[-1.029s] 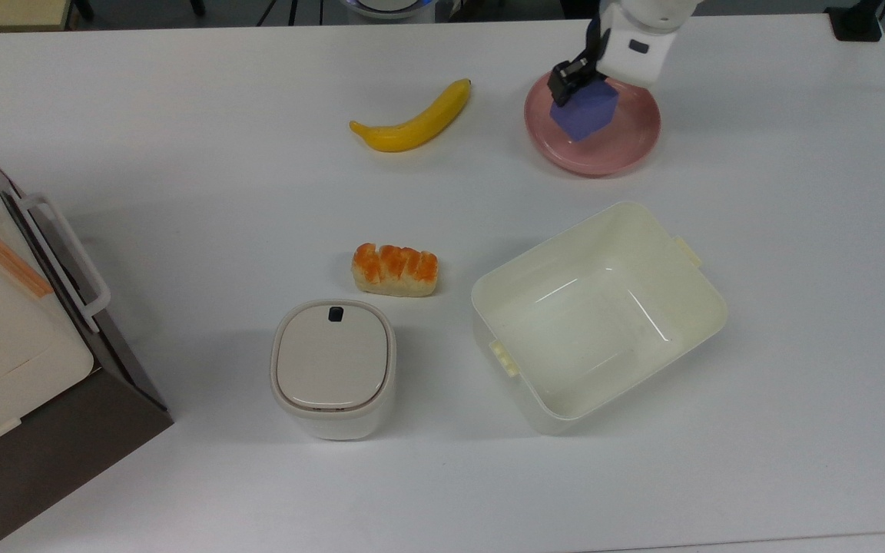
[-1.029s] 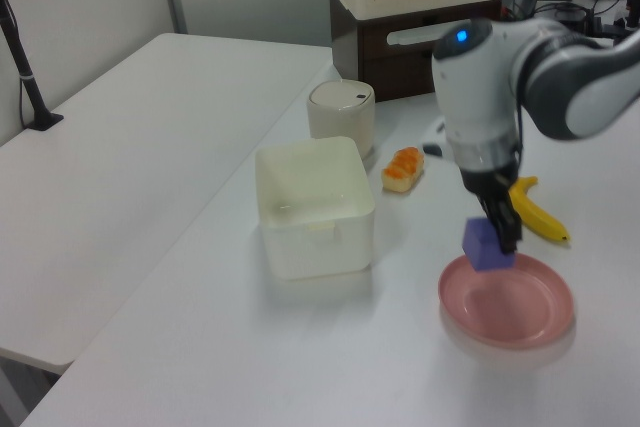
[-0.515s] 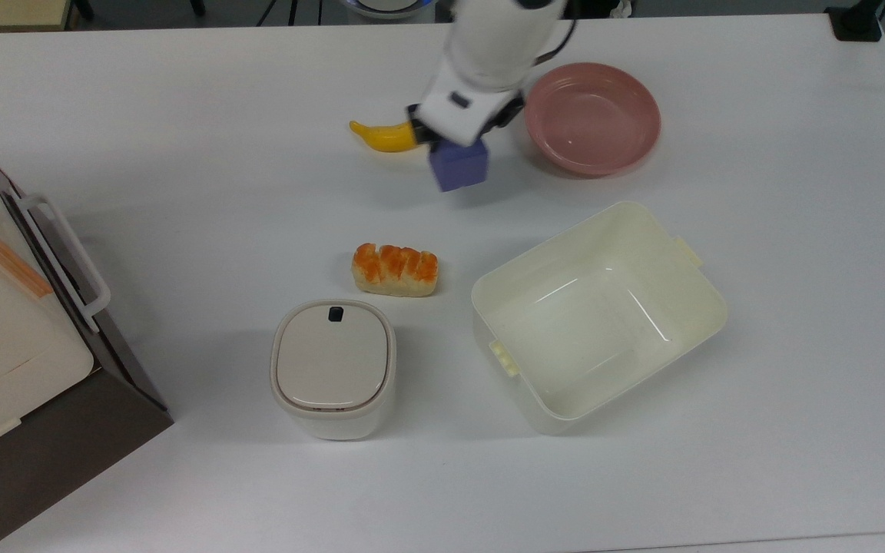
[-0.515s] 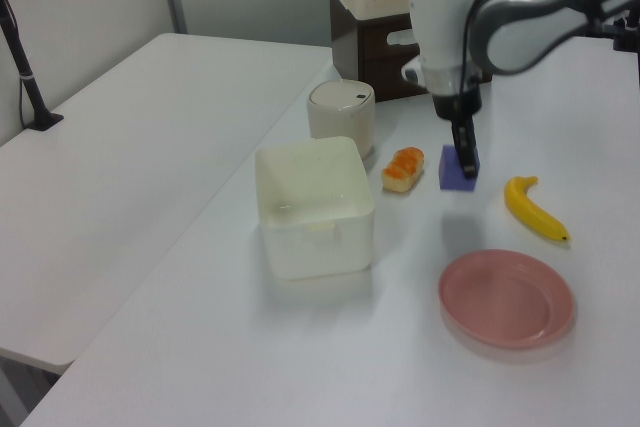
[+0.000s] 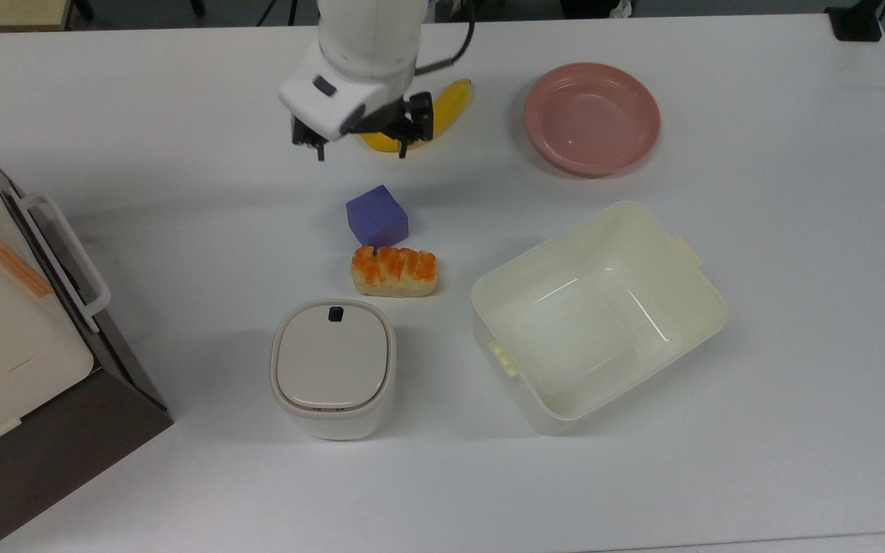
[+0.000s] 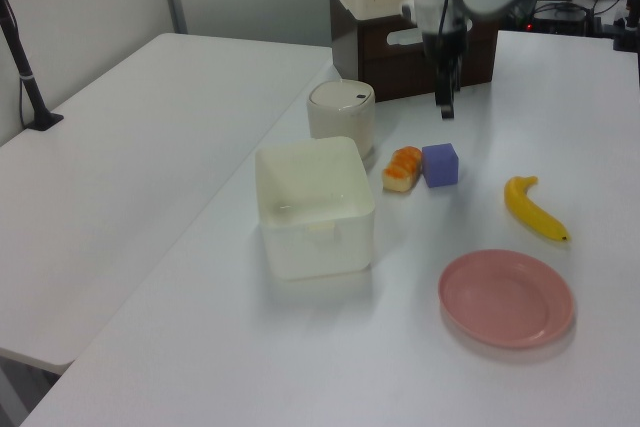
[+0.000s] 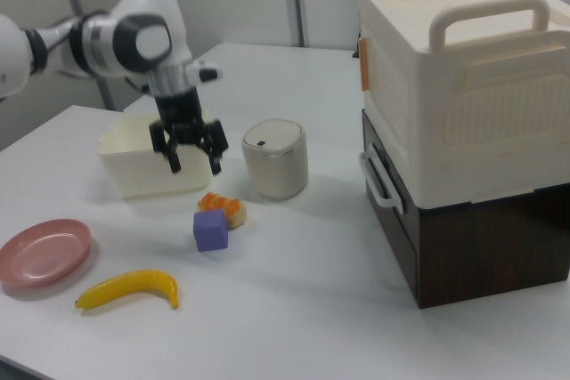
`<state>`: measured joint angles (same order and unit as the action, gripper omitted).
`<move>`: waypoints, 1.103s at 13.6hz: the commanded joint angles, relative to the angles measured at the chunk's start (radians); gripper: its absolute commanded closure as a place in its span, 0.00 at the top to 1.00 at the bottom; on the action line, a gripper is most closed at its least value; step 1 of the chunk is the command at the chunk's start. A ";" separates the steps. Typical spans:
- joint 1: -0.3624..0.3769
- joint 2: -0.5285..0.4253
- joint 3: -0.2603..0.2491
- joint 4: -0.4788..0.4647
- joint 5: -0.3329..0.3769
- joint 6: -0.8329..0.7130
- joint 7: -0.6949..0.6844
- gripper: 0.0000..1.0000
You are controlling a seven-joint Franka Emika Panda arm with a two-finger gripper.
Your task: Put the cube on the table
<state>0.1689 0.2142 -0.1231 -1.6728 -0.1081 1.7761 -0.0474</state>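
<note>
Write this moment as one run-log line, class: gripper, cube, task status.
gripper: open, raised above table | cube: released, on table beside bread piece | pink dish: empty | task: cube placed

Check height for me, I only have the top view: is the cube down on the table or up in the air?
Observer: Down. In the right view the cube sits flat on the table, shadow right under it.
Operator: Jaws clear of it?
Observer: Yes. In the left view the jaws hang above the cube's top with open air between, and they are open with nothing in them.
Operator: What's the thing on the top view's left edge?
Observer: The right view shows a tall cream case with handles, stacked on a dark brown base, much taller than anything else on the table.
</note>
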 commanded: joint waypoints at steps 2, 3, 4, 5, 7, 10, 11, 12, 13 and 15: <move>0.001 -0.077 0.002 0.093 0.011 -0.101 0.009 1.00; 0.001 -0.096 0.002 0.093 0.012 -0.101 0.026 1.00; 0.001 -0.131 0.003 0.091 0.012 -0.103 0.078 1.00; 0.000 -0.159 0.002 0.090 0.012 -0.107 0.113 1.00; -0.011 -0.188 0.000 0.088 0.013 -0.135 0.119 1.00; -0.084 -0.217 0.013 0.087 0.099 -0.152 0.119 1.00; -0.089 -0.217 0.014 0.087 0.100 -0.152 0.118 1.00; -0.092 -0.220 0.016 0.085 0.100 -0.158 0.118 1.00; -0.094 -0.222 0.017 0.085 0.100 -0.167 0.118 1.00; -0.103 -0.223 0.026 0.085 0.100 -0.181 0.118 1.00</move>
<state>0.0806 0.0159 -0.1192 -1.5701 -0.0230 1.6320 0.0566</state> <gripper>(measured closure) 0.000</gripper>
